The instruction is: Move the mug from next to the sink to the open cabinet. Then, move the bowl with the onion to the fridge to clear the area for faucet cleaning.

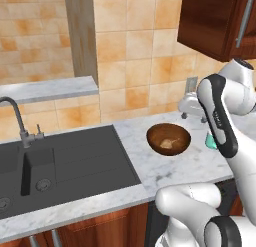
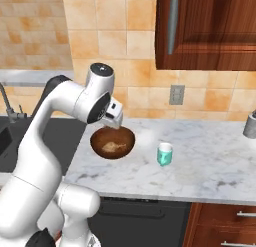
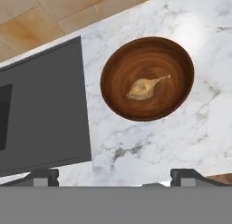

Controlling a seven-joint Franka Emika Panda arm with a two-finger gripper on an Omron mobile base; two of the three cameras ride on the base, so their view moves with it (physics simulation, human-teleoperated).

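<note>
I am looking at a marble counter (image 1: pixel 175 171) running along the tiled wall, with the dark sink (image 1: pixel 65 166) sitting in its left part and the faucet (image 1: pixel 17 118) rising at the sink's far edge. A dark wood cabinet (image 2: pixel 210 31) is hanging on the wall above the counter's right part. The bowl (image 3: pixel 147 78) is resting on the counter just right of the sink, apart from its edge, and the onion (image 3: pixel 142 88) is lying inside it near the middle. The mug (image 2: pixel 164 154) is standing upright on the counter to the right of the bowl, near it but not touching. My gripper (image 3: pixel 115 175) is hovering above the counter on the near side of the bowl, its fingers spread wide and pinching nothing.
</note>
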